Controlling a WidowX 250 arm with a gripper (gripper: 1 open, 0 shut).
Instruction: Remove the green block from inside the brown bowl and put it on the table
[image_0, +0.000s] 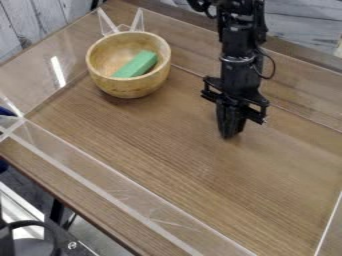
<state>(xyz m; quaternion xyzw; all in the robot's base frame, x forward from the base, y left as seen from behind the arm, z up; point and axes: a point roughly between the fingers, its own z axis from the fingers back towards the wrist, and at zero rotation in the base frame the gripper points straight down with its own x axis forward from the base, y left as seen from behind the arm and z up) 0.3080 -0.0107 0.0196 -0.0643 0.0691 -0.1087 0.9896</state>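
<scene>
The green block (135, 65) lies inside the brown bowl (128, 63), tilted against the bowl's right inner wall. The bowl stands at the back left of the table (160, 160). My gripper (231, 131) hangs on a black arm to the right of the bowl, pointing straight down just above the tabletop. Its fingers are shut together with nothing between them. It is well apart from the bowl and block.
Clear transparent walls (80, 180) run along the table's edges, with a low front wall near the left corner. A clear plastic piece with upright points (118, 22) sits behind the bowl. Dark cables and gear show at the bottom left, below the table.
</scene>
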